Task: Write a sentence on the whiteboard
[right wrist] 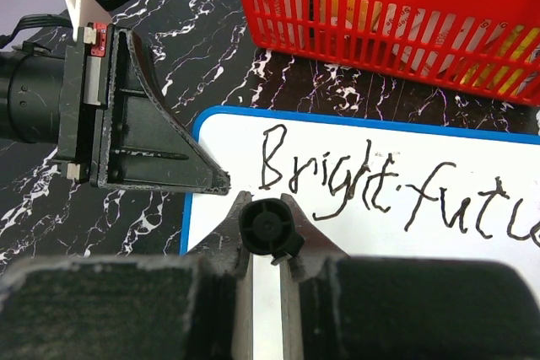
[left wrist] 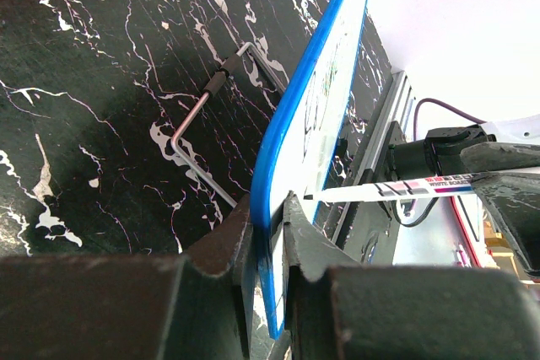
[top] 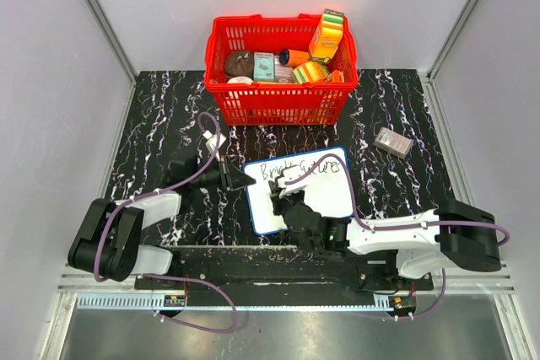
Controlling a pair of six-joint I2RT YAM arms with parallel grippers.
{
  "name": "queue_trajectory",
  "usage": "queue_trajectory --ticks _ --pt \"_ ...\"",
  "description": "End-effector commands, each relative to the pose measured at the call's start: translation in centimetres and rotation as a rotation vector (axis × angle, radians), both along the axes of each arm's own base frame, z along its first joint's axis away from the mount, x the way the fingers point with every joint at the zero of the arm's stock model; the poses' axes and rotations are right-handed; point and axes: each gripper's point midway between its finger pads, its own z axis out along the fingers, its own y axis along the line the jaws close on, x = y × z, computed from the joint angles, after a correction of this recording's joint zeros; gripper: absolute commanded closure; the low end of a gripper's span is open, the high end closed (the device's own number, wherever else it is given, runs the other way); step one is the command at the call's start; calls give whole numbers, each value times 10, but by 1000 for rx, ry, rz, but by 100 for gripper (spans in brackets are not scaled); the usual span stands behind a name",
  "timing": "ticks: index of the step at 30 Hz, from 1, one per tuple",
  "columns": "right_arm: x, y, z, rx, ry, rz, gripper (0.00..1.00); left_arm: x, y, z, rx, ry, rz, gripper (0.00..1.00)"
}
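Two claws share the whiteboard (top: 336, 185) mid-surface: left claw (top: 242, 180) pinches its 9 o'clock rim, right claw (top: 283, 198) clamps a marker (right wrist: 268, 228), poised just below the sentence (top: 299, 168), which runs 9-to-3.

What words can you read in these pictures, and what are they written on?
"Bright futures": the sentence, black handwriting on the whiteboard; the right wrist view cuts it off at "futu".
"WHITE BOAR", its end hidden: printed on the marker.
Print on the packages in the red basket: too small to read.
Print on the small grey box on the table: too small as well.
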Motion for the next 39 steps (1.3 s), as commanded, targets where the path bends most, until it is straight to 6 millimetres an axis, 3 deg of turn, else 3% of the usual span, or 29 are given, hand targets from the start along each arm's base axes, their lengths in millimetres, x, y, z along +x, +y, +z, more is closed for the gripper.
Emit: queue_trajectory --ticks 1,31,35,39 --pt "-2 11 11 46 6 16 100 18 11 -20 100 -57 69 100" --pt "-25 2 -26 43 144 104 100 19 11 -20 102 -55 70 100" --pt "-26 0 -19 60 133 109 100 19 11 -21 103 -52 72 100" --pt "-27 -5 5 151 101 122 100 19 11 -22 104 -52 71 100"
